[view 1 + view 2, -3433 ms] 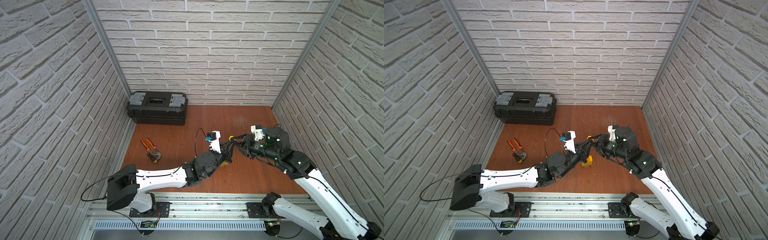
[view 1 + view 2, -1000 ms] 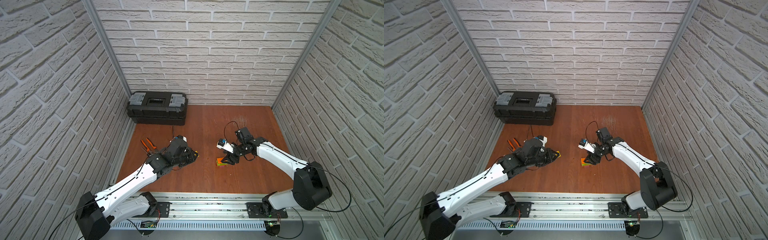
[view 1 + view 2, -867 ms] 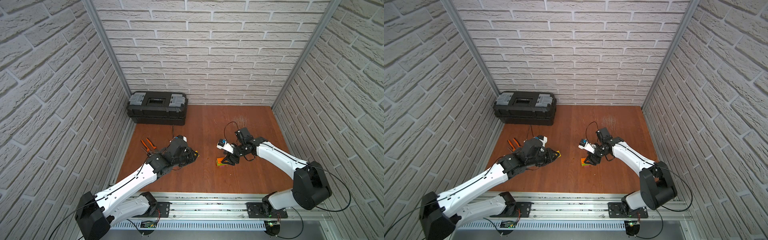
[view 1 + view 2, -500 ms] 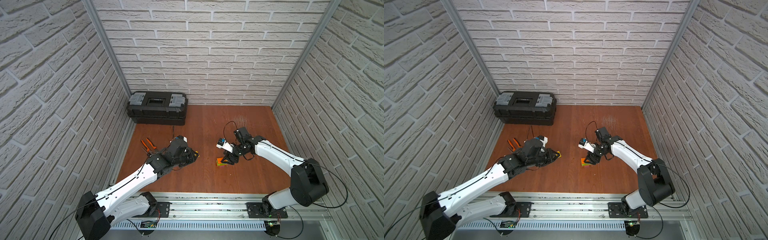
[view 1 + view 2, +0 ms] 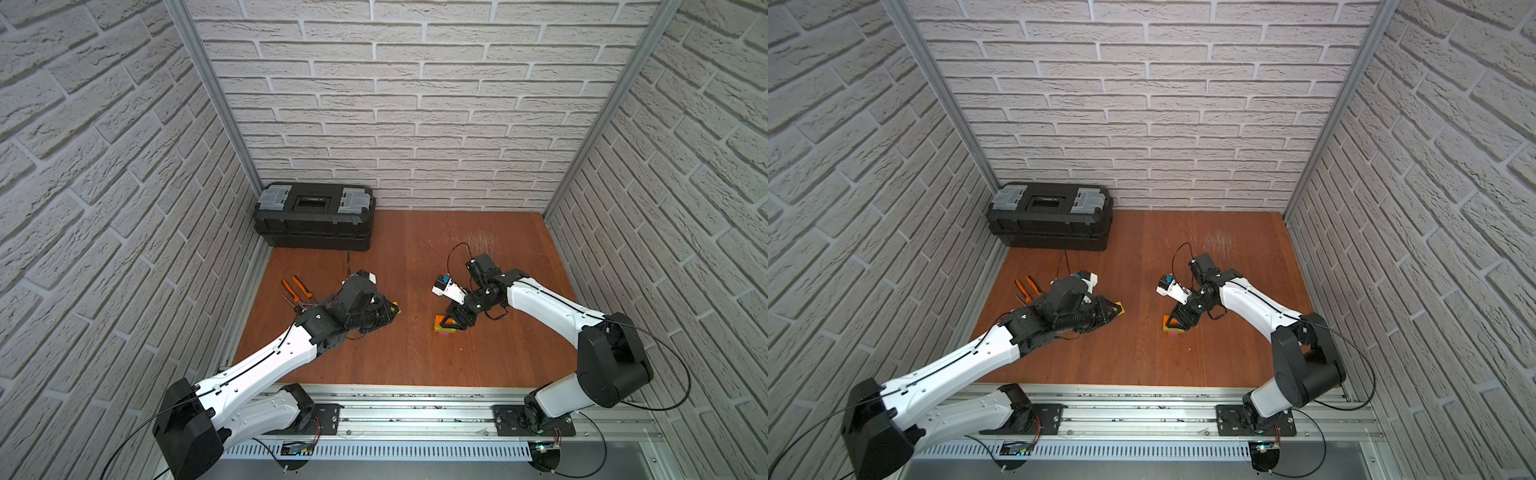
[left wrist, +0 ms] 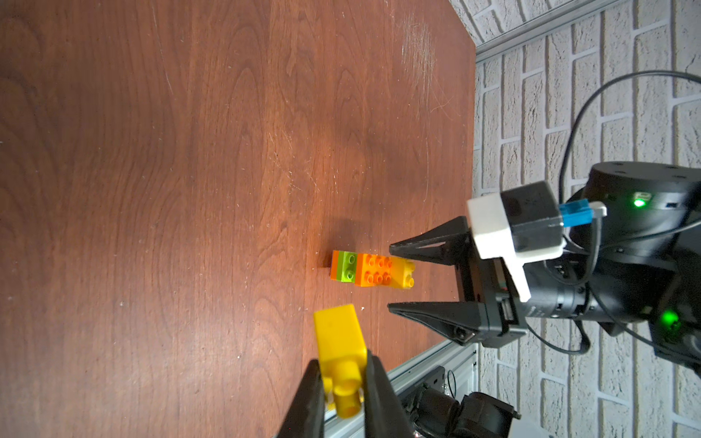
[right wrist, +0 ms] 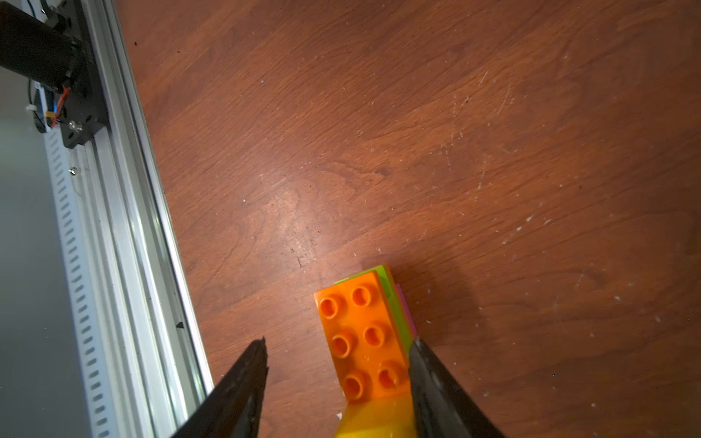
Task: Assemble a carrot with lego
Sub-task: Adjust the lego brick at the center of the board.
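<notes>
The carrot (image 5: 440,328), a clump of joined orange, lime green, pink and yellow lego, lies on the wooden table, also seen in the left wrist view (image 6: 371,269) and the right wrist view (image 7: 360,333). My right gripper (image 7: 339,341) is open and straddles it low over the table (image 5: 452,323). One finger (image 7: 436,379) touches the clump's green and pink side, while the other finger (image 7: 242,386) stands well apart. My left gripper (image 6: 341,360) is shut on a loose yellow brick (image 6: 337,337), held left of the carrot (image 5: 394,308).
A black toolbox (image 5: 316,222) stands at the back left corner. Orange-handled pliers (image 5: 297,291) lie beside the left arm. An aluminium rail (image 5: 415,411) runs along the table's front edge, and brick-patterned walls close in three sides.
Both arms have come down lower over the table. Over the last second the right gripper's jaws have narrowed a little around the carrot; the left arm has stayed still.
</notes>
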`<move>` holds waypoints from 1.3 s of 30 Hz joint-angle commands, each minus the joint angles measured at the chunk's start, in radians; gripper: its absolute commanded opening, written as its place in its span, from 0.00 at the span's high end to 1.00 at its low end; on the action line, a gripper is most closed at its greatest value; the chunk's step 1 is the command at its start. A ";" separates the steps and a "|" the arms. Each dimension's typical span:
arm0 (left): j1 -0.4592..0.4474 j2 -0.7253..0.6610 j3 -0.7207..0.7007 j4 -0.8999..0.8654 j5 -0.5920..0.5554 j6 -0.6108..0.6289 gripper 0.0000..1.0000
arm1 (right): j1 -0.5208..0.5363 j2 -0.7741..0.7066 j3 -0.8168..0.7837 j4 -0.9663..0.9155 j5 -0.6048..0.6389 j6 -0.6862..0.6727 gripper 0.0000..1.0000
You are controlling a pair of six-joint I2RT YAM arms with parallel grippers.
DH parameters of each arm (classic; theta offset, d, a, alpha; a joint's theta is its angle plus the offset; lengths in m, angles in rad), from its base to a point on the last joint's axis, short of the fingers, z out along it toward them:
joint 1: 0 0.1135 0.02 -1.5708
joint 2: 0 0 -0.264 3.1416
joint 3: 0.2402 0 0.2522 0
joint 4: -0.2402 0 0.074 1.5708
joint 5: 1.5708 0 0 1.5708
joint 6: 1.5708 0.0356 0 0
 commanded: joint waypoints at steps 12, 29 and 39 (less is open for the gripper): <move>0.034 0.026 0.000 0.035 0.039 0.048 1.00 | 0.003 -0.151 -0.114 0.209 0.056 0.255 0.44; 0.122 0.140 0.080 -0.013 0.211 0.169 1.00 | 0.051 -0.325 -0.346 0.491 0.144 0.469 0.45; 0.122 0.173 0.091 -0.002 0.231 0.173 1.00 | 0.083 -0.394 -0.483 0.634 0.183 0.543 0.44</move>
